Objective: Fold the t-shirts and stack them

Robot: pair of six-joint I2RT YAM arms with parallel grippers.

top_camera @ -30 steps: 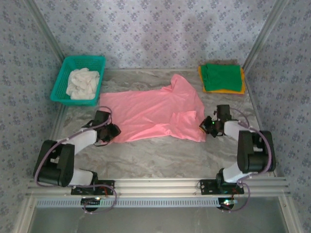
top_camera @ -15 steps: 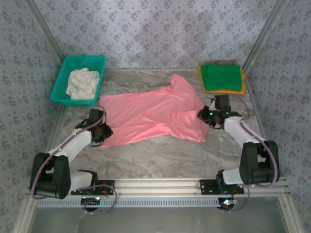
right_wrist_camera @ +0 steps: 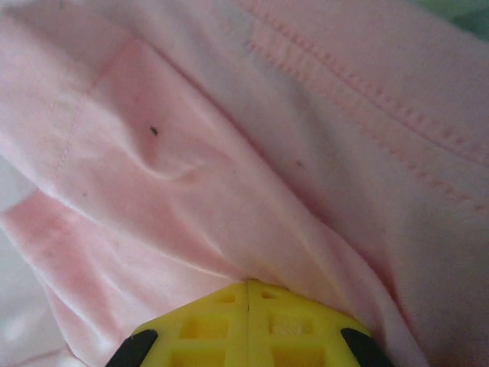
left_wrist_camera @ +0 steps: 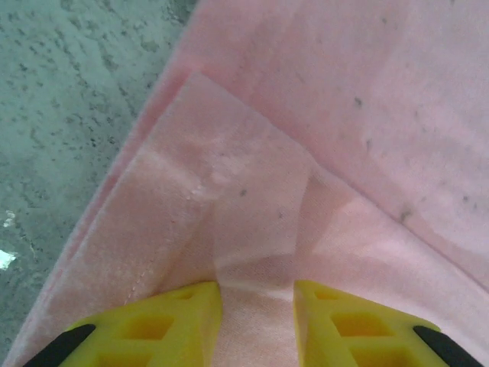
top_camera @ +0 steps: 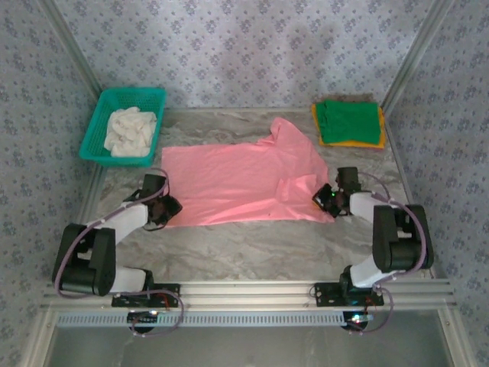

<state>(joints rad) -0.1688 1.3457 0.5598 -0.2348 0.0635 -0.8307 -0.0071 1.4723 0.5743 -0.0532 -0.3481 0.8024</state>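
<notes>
A salmon-pink t-shirt [top_camera: 237, 180] lies spread across the middle of the table. My left gripper [top_camera: 170, 206] is at the shirt's near left corner. In the left wrist view its yellow fingers [left_wrist_camera: 172, 317] stand a little apart, with a wad of pink t-shirt [left_wrist_camera: 260, 191] pinched in the left gripper [left_wrist_camera: 257, 287]. My right gripper [top_camera: 322, 197] is at the near right corner by the sleeve. There the right gripper [right_wrist_camera: 247, 283] has its jaws pressed together on the pink cloth [right_wrist_camera: 214, 168]. A folded green t-shirt [top_camera: 349, 121] lies on an orange-yellow t-shirt [top_camera: 359, 144] at the back right.
A teal mesh basket [top_camera: 99, 126] holding white cloth [top_camera: 130, 130] stands at the back left. Bare marble table [top_camera: 252, 248] runs between the shirt and the arm bases. Patterned walls close in both sides and the back.
Both grippers shifted a little and then came back, keeping hold of the pink shirt. Its near edge now runs straighter from corner to corner.
</notes>
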